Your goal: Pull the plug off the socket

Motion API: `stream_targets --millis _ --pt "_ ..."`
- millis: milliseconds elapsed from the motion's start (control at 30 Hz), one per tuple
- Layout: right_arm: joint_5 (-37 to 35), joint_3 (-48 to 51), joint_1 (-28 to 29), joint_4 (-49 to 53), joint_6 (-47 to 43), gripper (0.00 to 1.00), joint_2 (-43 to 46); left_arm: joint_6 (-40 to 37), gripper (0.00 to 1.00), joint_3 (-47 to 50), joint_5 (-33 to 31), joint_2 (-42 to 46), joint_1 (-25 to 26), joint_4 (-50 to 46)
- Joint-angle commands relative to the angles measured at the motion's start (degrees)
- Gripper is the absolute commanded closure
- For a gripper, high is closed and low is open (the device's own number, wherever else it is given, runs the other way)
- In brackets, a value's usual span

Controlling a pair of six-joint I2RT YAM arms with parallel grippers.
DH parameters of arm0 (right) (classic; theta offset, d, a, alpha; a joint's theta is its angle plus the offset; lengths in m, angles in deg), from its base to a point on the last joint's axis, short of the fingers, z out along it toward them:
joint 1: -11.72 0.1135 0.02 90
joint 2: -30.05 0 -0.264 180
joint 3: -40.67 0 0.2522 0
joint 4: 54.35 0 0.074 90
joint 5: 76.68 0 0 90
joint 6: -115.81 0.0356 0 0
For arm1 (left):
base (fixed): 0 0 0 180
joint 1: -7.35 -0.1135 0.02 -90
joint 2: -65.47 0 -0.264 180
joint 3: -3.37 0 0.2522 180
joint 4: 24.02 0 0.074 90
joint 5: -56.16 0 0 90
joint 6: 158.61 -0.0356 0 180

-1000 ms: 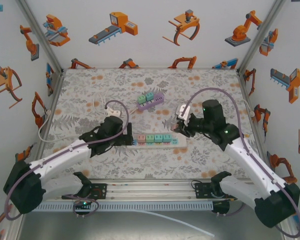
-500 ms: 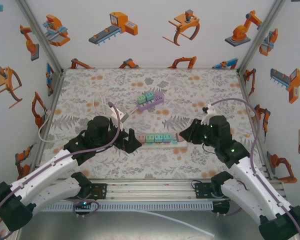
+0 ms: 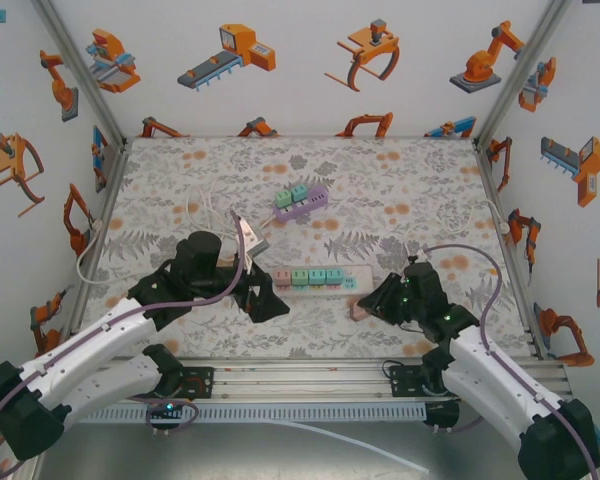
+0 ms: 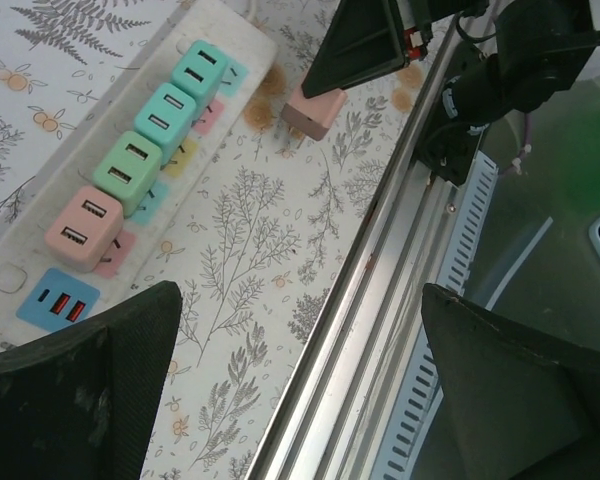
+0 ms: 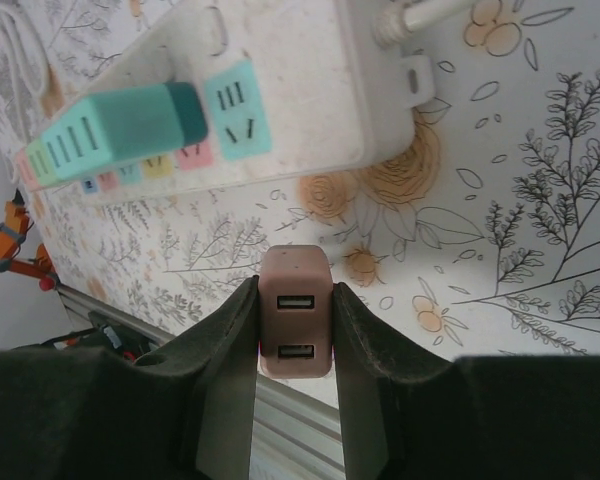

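Observation:
The white socket strip (image 3: pixel 355 284) lies across the middle of the table with several coloured plugs standing in it (image 4: pixel 85 228). My right gripper (image 3: pixel 365 302) is shut on a pink plug (image 5: pixel 295 320), which shows two USB slots. That pink plug (image 3: pixel 359 308) hangs just off the strip's right end, on the near side, over the flowered table. The outlet (image 5: pixel 238 108) at that end of the socket strip (image 5: pixel 300 70) is bare. My left gripper (image 3: pixel 271 300) stands open near the strip's left end, over the table, with nothing between its fingers (image 4: pixel 90 390).
A purple strip (image 3: pixel 302 202) with green and teal plugs lies farther back. White cable (image 3: pixel 90 258) loops along the left side. An aluminium rail (image 4: pixel 380 270) runs along the near edge.
The right gripper has moved from the strip's right end toward the near edge with the pink plug in it. The left gripper has opened wider and drawn back off the strip's left end.

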State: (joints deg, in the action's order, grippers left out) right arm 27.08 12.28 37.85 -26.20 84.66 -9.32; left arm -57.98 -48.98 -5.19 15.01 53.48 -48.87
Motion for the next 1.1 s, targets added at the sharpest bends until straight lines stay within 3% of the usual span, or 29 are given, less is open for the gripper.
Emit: stream_targets --millis 0,500,867,1067 --pt "-1.3 1.2 0.2 -4.2 1.2 0.85 0.1 -1.8 0.03 -1.7 2.4 -0.4 0.4 0.6" --pt "-5.4 2.9 0.2 4.3 -0.5 0.56 5.3 -1.6 0.03 -1.4 -0.8 -0.7 1.1 0.6" --pt "-9.6 -0.7 0.2 12.4 -1.3 0.52 9.4 -1.2 0.03 -1.6 -3.8 -1.4 1.7 -0.4" --pt "-13.8 -8.1 0.2 16.4 -8.0 0.51 10.9 -1.0 0.03 -1.2 -7.6 -0.2 1.8 -1.4"
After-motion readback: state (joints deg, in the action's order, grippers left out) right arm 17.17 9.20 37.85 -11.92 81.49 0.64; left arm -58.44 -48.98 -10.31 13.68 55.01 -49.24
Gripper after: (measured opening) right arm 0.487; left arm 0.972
